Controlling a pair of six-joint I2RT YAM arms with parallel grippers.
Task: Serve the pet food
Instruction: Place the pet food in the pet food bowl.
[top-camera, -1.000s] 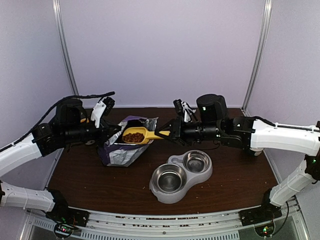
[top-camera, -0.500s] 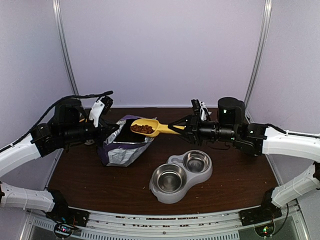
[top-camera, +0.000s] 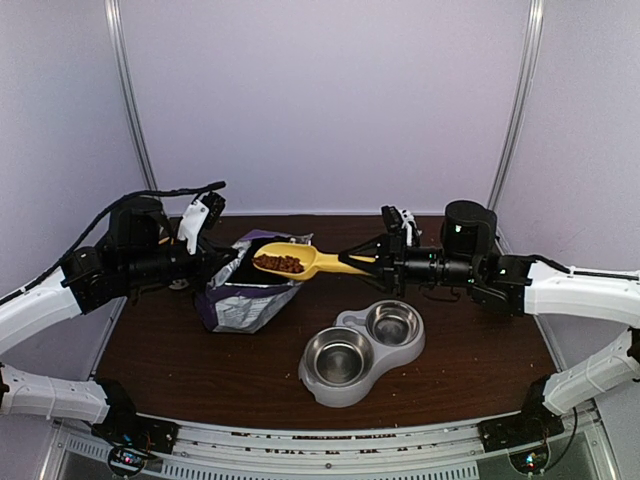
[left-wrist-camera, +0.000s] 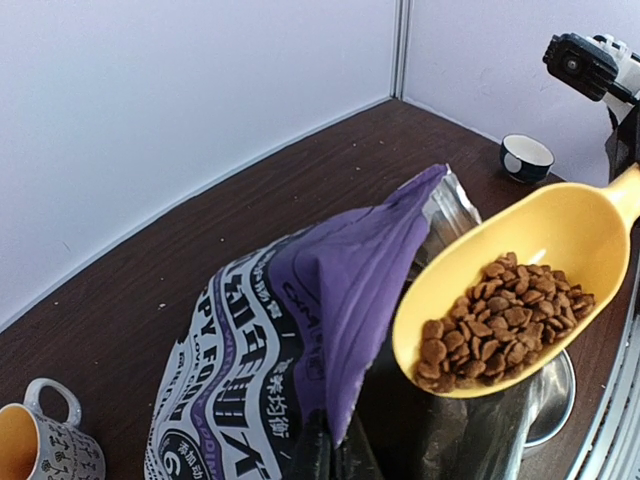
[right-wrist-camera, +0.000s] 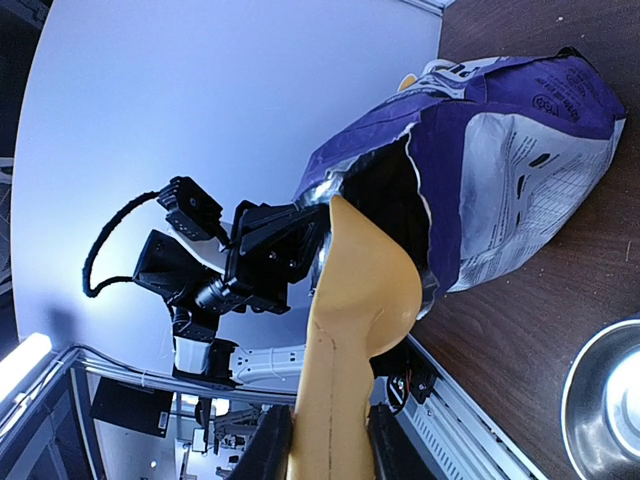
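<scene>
A heap of reddish-brown pet food (top-camera: 280, 264) (left-wrist-camera: 500, 322) lies in a yellow scoop (top-camera: 300, 262) (left-wrist-camera: 545, 240) (right-wrist-camera: 352, 320). The scoop hangs level just above the open mouth of the purple-and-white bag (top-camera: 245, 298) (left-wrist-camera: 290, 330) (right-wrist-camera: 520, 180). My right gripper (top-camera: 372, 263) (right-wrist-camera: 325, 452) is shut on the scoop's handle, its fingers on either side. My left gripper (top-camera: 228, 262) (left-wrist-camera: 335, 455) is shut on the bag's purple top edge and holds it up and open. A grey double bowl (top-camera: 345, 385) with two steel cups stands on the table in front of the bag, to its right.
A patterned mug (left-wrist-camera: 45, 450) stands left of the bag, and a small dark cup (left-wrist-camera: 526, 156) sits at the far right of the table. The bowl's steel rim (right-wrist-camera: 605, 400) shows below the scoop. White walls close in the back and sides.
The right arm has drawn back to the right, lifting the filled scoop out of the bag's mouth, then settled slightly lower. The left arm and bag have stayed put.
</scene>
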